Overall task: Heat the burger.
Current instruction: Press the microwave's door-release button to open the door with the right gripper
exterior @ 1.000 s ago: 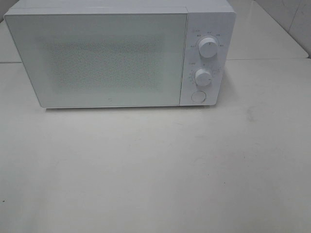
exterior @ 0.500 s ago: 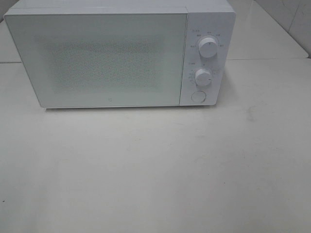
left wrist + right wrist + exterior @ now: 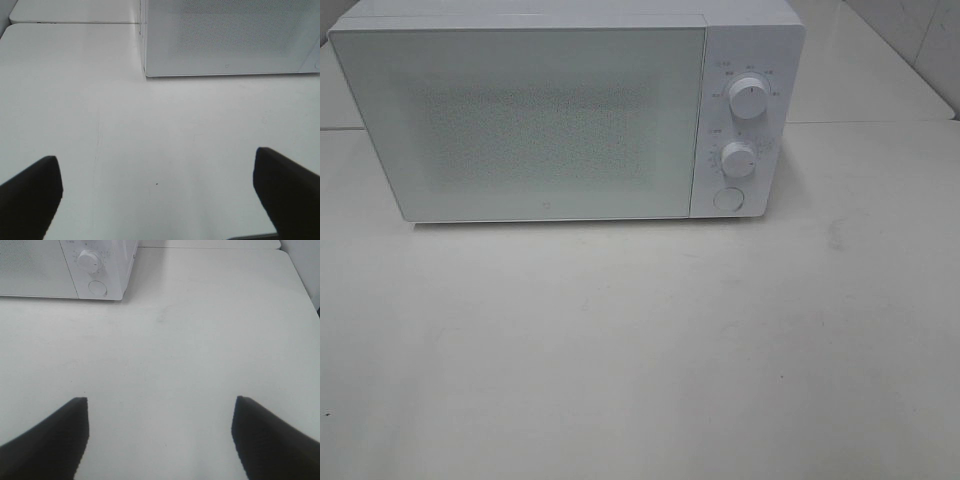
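Exterior high shows the microwave (image 3: 550, 120) shut as a second ago, burger unseen, left claw (image 3: 156, 160) and right claw (image 3: 160, 404) released, empty above the bench (image 3: 640, 350): heating probably underway.

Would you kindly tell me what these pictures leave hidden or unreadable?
1. The burger: in no view; the opaque microwave door hides the inside.
2. Markings round the upper dial, exterior high view: too small to read.
3. The left gripper and right gripper: finger bases cut off by wrist-view edges.
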{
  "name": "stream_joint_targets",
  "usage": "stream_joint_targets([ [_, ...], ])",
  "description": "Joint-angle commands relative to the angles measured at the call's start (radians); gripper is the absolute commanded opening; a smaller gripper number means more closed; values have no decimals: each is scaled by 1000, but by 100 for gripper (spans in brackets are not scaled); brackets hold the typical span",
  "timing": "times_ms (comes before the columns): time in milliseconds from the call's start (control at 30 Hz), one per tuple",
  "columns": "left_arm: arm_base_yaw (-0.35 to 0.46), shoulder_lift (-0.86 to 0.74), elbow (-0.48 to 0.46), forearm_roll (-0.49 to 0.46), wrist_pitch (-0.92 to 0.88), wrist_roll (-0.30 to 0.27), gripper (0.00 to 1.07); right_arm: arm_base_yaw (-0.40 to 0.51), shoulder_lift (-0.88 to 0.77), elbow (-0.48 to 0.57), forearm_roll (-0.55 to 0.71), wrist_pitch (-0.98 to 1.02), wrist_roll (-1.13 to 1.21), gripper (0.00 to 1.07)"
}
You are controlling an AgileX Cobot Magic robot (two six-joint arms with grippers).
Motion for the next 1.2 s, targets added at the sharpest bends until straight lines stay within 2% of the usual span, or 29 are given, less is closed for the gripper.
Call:
stream_joint_targets([
  [33, 0, -23, 4, -1, -9, -1, 98, -5, -7, -23, -4, -21, 11, 76],
  [300, 0, -23, 4, -1, -9, -1, 98, -5, 124, -46, -5, -202, 15, 76],
  [600, 0, -23, 4, -1, -9, -1, 98, -5, 299, -12, -5, -432, 17, 76],
  [833, 0, -23, 4, -1, -9, -1, 98, -5, 490, 45, -5, -651, 17, 76],
  [1200, 0, -23, 4, -1, -9, -1, 98, -5, 776, 53, -5, -905, 36, 76],
])
